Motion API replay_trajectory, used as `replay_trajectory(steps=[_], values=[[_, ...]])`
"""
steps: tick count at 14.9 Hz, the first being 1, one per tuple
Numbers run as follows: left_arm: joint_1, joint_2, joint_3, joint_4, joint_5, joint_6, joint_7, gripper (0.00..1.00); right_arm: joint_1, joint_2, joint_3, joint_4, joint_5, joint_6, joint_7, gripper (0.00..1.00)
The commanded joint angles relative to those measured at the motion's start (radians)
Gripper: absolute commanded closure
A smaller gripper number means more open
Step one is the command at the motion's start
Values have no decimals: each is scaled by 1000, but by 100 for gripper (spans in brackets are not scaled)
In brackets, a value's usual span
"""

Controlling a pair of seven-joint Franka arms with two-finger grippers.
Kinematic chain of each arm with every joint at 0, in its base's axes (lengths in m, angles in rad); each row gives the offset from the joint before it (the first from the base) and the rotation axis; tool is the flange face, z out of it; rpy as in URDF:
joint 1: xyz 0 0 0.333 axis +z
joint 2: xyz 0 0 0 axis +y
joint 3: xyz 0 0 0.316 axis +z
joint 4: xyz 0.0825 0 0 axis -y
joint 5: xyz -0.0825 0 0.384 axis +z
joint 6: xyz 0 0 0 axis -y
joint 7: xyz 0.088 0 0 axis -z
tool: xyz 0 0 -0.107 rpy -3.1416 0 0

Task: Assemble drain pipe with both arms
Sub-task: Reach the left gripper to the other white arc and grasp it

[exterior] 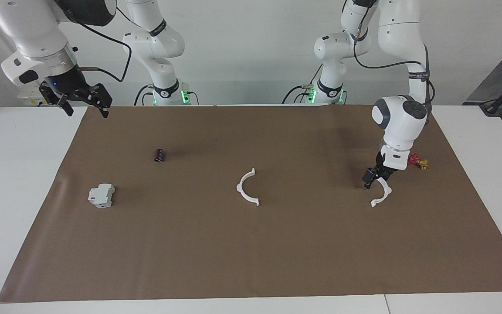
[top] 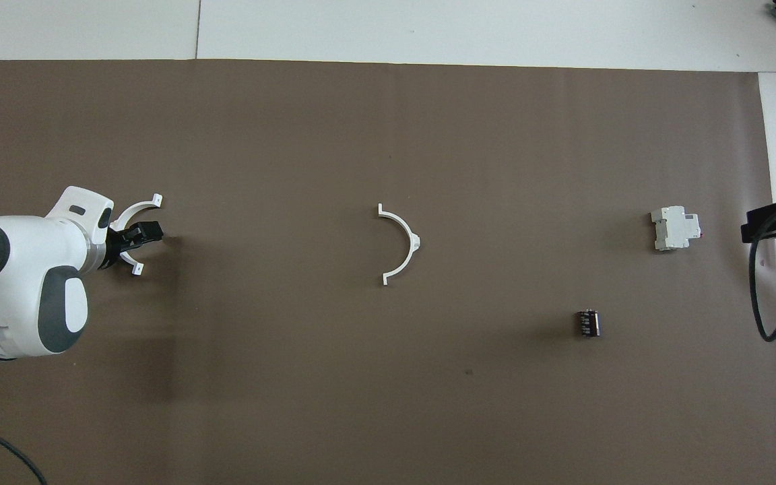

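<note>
Two white half-rings (exterior: 248,187) (exterior: 381,193) lie well apart on the brown worktop (exterior: 251,244), one mid-worktop, one at the left arm's end. Left hand (exterior: 373,179) is down at that one, grip uncertain; right hand (exterior: 82,101) waits open, empty. They look light, thin, slightly springy: pinch mid-arc, not the tabs.
</note>
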Motion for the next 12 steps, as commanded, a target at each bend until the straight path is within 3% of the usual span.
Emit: replay_trajectory(steps=[1,12], values=[[-9,-17,6,17,-5,-51,48,0,-1,14,-1,29,26,-23,-28,0],[17,-24,7,19,-2,-82,52,0,-1,11,1,15,8,-3,-40,0]])
